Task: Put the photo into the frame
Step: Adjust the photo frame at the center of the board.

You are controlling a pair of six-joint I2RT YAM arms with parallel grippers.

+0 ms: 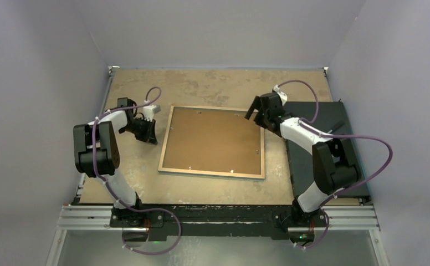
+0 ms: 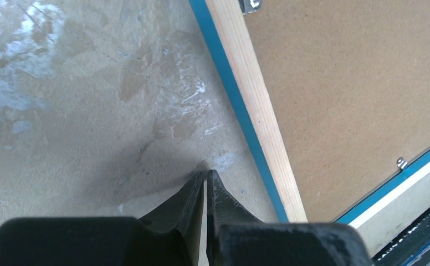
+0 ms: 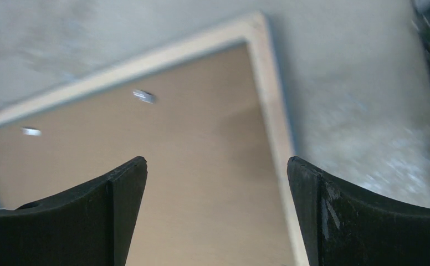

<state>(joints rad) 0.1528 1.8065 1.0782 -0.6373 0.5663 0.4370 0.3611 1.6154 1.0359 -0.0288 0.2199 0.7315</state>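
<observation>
Wood-rimmed frame (image 1: 213, 173) being seen face-down at bench (image 1: 213, 88) centre, left gripper (image 2: 206, 177) being held clenched, empty, beside its left edge, right gripper (image 3: 217, 163) being held released at its far-right corner.

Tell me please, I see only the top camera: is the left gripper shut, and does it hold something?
Observer: The left gripper is shut and empty, its tips pointing at bare table beside the frame.
Operator: Has the frame any colour at its edge?
Observer: Yes, a thin blue border lies against the table.
Operator: And the right gripper?
Observer: The right gripper stands wide open above the brown backing board, near a frame corner, holding nothing.
</observation>
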